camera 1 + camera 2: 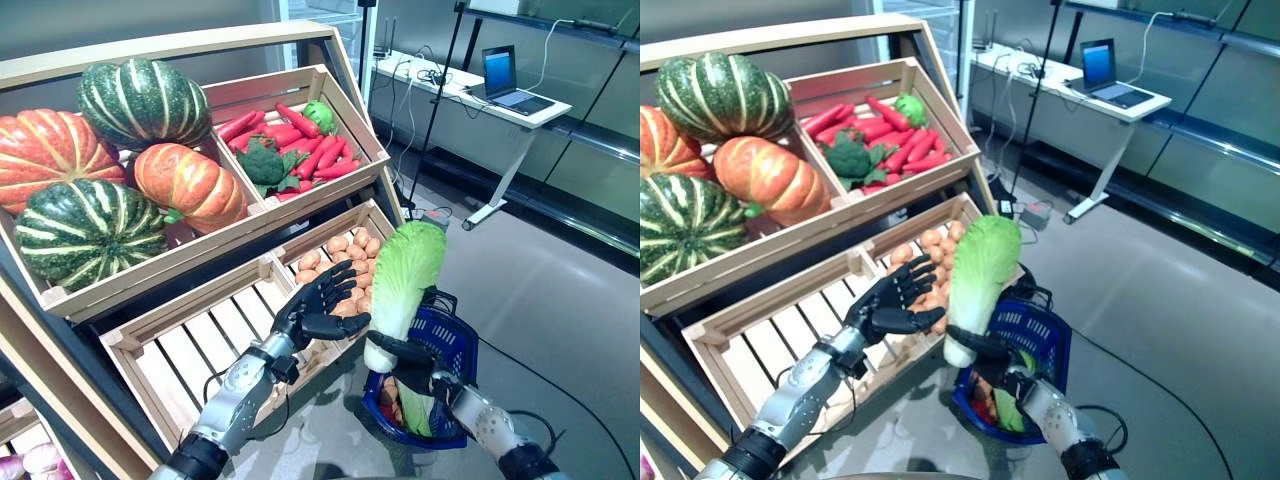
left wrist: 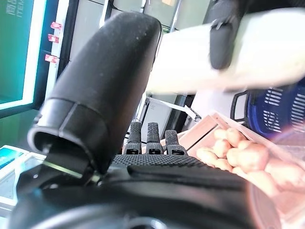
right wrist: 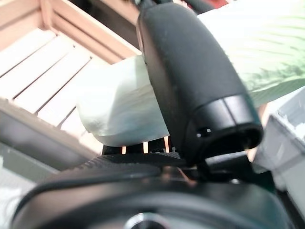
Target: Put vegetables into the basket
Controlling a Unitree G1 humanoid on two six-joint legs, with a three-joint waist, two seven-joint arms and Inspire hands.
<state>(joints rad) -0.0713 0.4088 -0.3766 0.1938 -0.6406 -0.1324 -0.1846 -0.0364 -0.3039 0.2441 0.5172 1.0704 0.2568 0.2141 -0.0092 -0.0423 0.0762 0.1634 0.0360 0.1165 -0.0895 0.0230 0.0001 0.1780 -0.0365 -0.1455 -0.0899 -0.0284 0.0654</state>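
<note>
Closest to us, our right hand [image 1: 425,362] has its fingers curled around the white bottom of a big green cabbage [image 1: 405,280]. The cabbage stands almost straight up. Right under and behind it is the blue basket [image 1: 452,345], which sits on the floor. We can see some vegetables in the basket already.

Our left hand [image 1: 318,310] is just beside the cabbage, with its fingers spread wide. It holds nothing.

A bit farther away is a wooden stand. Its low shelf has an empty box with slats [image 1: 215,350] and a box full of potatoes [image 1: 345,262]. Our left hand is over the potatoes.

Up higher, one box holds big orange and green pumpkins [image 1: 110,160]. The box next to it holds red peppers [image 1: 300,140] and broccoli [image 1: 263,163].

Far at the back, a laptop [image 1: 510,80] sits on a table [image 1: 520,108].
</note>
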